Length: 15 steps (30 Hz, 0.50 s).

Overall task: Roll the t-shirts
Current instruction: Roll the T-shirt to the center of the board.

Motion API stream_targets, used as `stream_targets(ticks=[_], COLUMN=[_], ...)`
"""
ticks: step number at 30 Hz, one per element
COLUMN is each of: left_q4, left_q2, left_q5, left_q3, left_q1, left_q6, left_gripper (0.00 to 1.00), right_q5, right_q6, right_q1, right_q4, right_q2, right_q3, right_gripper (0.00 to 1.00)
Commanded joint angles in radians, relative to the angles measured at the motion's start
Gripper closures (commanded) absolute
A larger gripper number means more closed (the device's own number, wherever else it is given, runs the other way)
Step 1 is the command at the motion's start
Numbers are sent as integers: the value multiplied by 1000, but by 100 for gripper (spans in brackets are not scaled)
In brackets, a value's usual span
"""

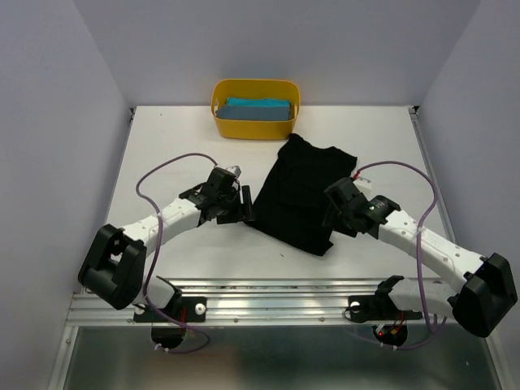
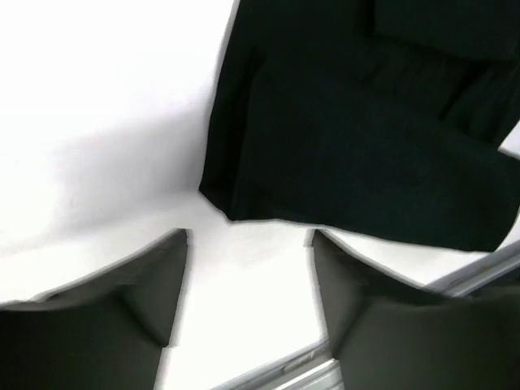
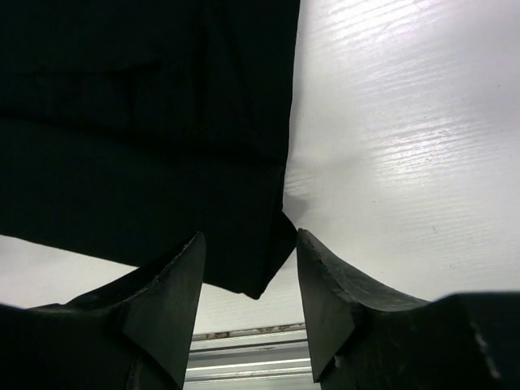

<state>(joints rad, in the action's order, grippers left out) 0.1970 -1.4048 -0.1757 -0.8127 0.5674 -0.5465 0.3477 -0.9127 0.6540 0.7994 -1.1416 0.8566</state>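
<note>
We see the black t-shirt (image 1: pixel 302 195) lying flat and folded into a long slanted panel in the middle of the white desk (image 1: pixel 179 138), one end pointing towards the far edge and the other towards the near rail (image 1: pixel 268 296); the cloth looks a little rumpled at its far end. The teal-blue t-shirt (image 1: pixel 258 109) sits as a folded bundle inside the yellow tub (image 1: pixel 244 130), which stands at the far edge of the desk, just beyond the black shirt and apart from it.

The left claw (image 1: pixel 244 203) hangs low beside the left edge of the black shirt; in the left wrist view its two fingers (image 2: pixel 154 284) stand spread with only bare desk between them, and the nearest corner of the shirt lies just past their tips, not touching either one; we take it as holding nothing.

The right claw (image 1: pixel 333 219) is at the right side of the shirt, over its near end; in the right wrist view its fingers (image 3: pixel 171 301) are also spread, and the shirt's corner reaches down into the gap between them; the fabric lies close to both fingertips, yet the cloth looks flat on the desk rather than pinched or lifted; whether a fingertip brushes it we cannot tell.

Purple cables (image 1: pixel 162 171) loop up from each arm above the desk.
</note>
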Motion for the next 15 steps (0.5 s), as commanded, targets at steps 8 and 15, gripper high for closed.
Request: stream_targets(ticks=[8, 15], left_q4=[127, 53], left_q2=[109, 67], left_q5=[47, 19], left_q3=[-40, -132], left_q1=[-1, 3], left_q6=[39, 28], left_gripper=[100, 100], right_q5=[-142, -159], right_q6=[37, 32], right_q1=[-5, -5], right_q4=[-173, -265], right_q2=[-119, -196], right_q3=[-44, -71], right_gripper=[81, 88])
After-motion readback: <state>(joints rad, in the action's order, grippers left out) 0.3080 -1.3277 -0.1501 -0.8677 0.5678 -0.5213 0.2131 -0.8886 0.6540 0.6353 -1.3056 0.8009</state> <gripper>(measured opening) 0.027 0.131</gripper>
